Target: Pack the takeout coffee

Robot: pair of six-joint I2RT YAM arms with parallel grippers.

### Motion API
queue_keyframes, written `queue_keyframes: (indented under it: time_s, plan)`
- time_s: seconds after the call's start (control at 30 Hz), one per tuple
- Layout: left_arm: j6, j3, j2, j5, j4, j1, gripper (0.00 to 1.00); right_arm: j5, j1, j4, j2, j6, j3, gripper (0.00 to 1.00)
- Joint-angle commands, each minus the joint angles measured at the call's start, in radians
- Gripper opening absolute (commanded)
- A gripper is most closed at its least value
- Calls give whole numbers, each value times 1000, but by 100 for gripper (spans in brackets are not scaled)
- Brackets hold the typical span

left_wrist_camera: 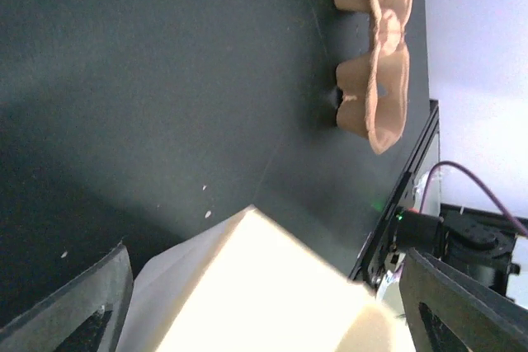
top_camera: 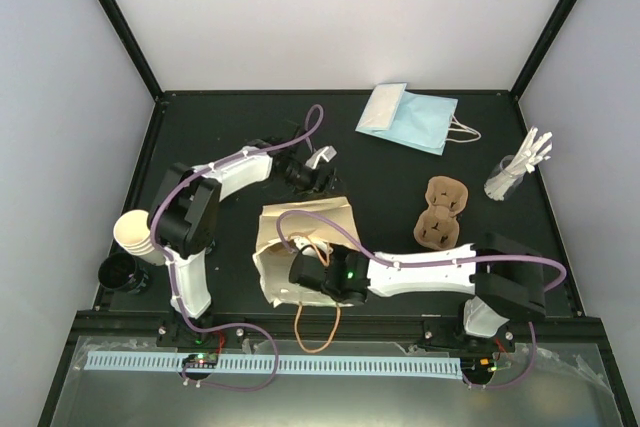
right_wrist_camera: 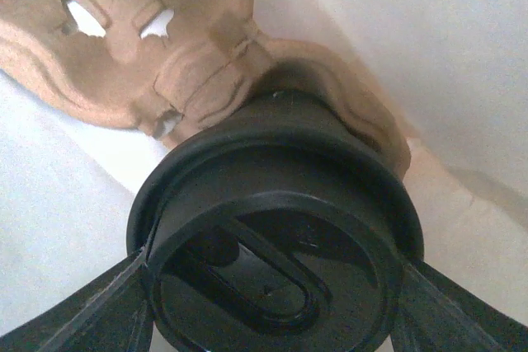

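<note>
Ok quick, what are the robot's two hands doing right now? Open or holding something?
Left gripper: open, holding nothing, by the tan bag's edge.
Right gripper: shut on the takeout coffee, inside the bag.

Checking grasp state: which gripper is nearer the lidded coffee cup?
Right. The right gripper has its fingers either side of the takeout coffee lid, inside the tan paper bag. The left gripper is open at the bag's far edge, off the cup.

The lid (right_wrist_camera: 276,228) is seen as smooth, faintly glossy black plastic. The carrier (right_wrist_camera: 124,55) is formed of rough matt pulp, the bag (left_wrist_camera: 272,294) of matt paper.
</note>
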Motion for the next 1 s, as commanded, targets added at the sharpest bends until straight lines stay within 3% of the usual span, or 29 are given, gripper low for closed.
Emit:
queue_keyframes:
  time_s: [0.0,0.07,0.27,0.53,0.97]
  plan:
    - [32,106,-48,-34,-101,8,94,-277,43,-30,91,32,-42,61]
    - [44,122,-46,-68,-121,13,98,-274,43,-28,93,33,-43,61]
    - [60,124,-29,-153,-142,16,99,-271,57,6,81,43,-66,60]
    - [51,60,10,-130,-95,14,99,-274,67,19,91,45,-72,61]
    - [38,5,93,-26,-28,-16,77,-256,65,5,141,62,-52,60]
